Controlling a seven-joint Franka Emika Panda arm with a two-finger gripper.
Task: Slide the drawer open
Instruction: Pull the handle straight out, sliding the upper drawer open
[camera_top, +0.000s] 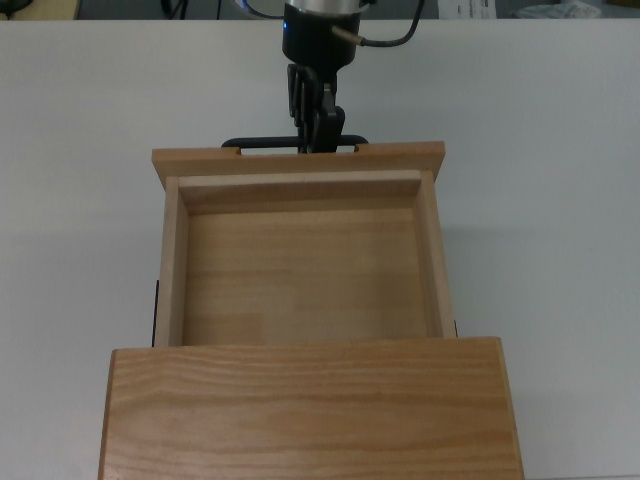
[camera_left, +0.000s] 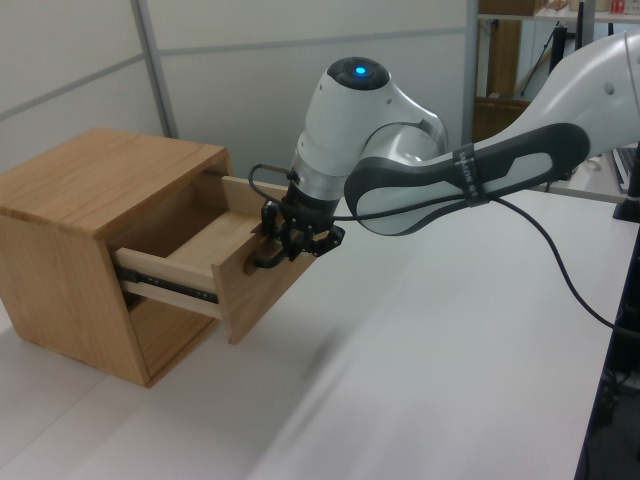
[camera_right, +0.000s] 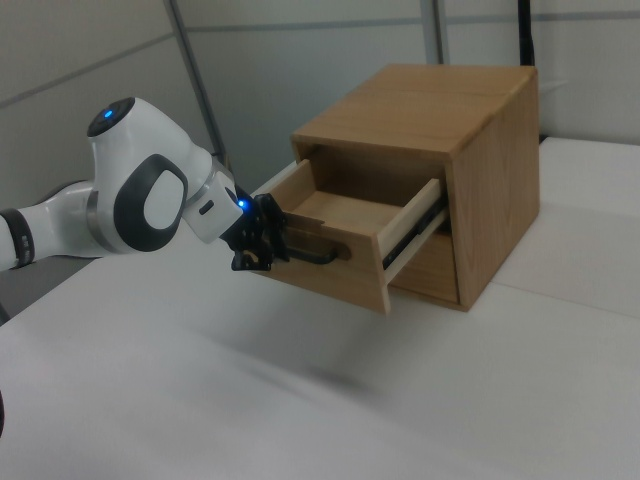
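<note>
Cabinet: grained wooden box cabinet (camera_top: 310, 410) nearest in the top view, standing on the white worktop (camera_top: 80, 200).
Drawer: light wooden square tray drawer (camera_top: 300, 265) drawn well out of the cabinet's upper opening, its inside bare and its wider front panel farthest from the cabinet.
Handle: thin black bar handle (camera_top: 262, 144) lying crosswise along the panel's outer face.
Tool: black two-finger tool (camera_top: 315, 130) closed narrow on the handle near its middle, on the side of the panel away from the cabinet.
Key relation: the drawer lies between tool and cabinet, so I judge any further pull runs straight away from the cabinet, square to the handle.
Views: the left view shows the black slide rail (camera_left: 165, 288) on the drawer's side; the top view shows the drawer's bare floor instead.
</note>
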